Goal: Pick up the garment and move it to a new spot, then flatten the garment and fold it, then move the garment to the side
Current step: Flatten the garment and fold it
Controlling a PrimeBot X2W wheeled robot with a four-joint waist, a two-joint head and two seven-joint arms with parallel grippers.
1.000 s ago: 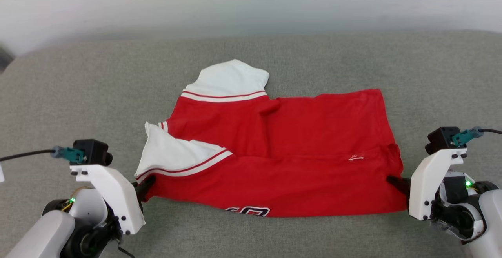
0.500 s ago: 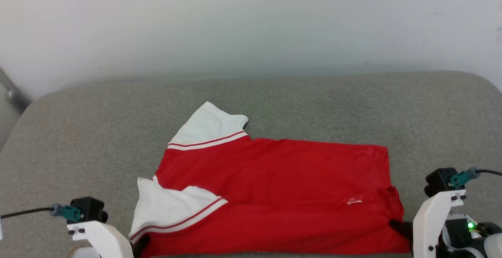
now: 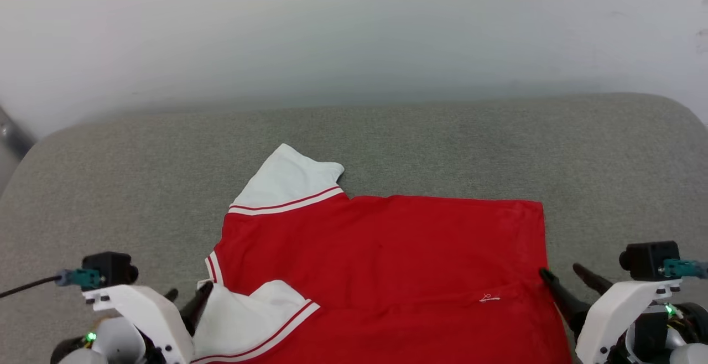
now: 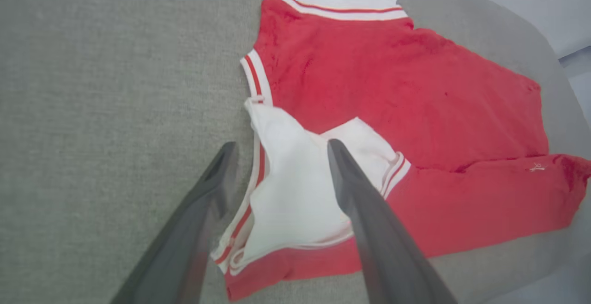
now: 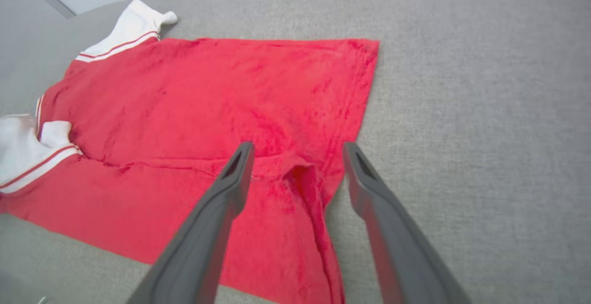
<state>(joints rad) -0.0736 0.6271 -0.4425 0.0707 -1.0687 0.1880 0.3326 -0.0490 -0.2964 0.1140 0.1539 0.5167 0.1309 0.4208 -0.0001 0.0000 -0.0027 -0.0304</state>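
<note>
The garment (image 3: 387,253) is a red shirt with white sleeves, lying folded on a grey cushion; its near half is turned over the far half. In the left wrist view the garment (image 4: 392,91) shows a white sleeve under the fingers. My left gripper (image 3: 188,299) stands open at the shirt's left edge, and between its spread fingers (image 4: 277,149) lies the white sleeve. At the right edge my right gripper (image 3: 560,273) is open too. Its fingers (image 5: 298,149) straddle the wrinkled red corner of the garment (image 5: 231,96) without pinching it.
The grey cushion (image 3: 442,143) stretches wide behind and to both sides of the shirt. A pale wall (image 3: 354,32) rises behind it. The cushion's rounded right end (image 3: 680,126) curves down.
Both grippers have opened and let go of the shirt's edges. The head camera tilted up, so the cushion and shirt sit lower in view. The near fold now lies flat.
</note>
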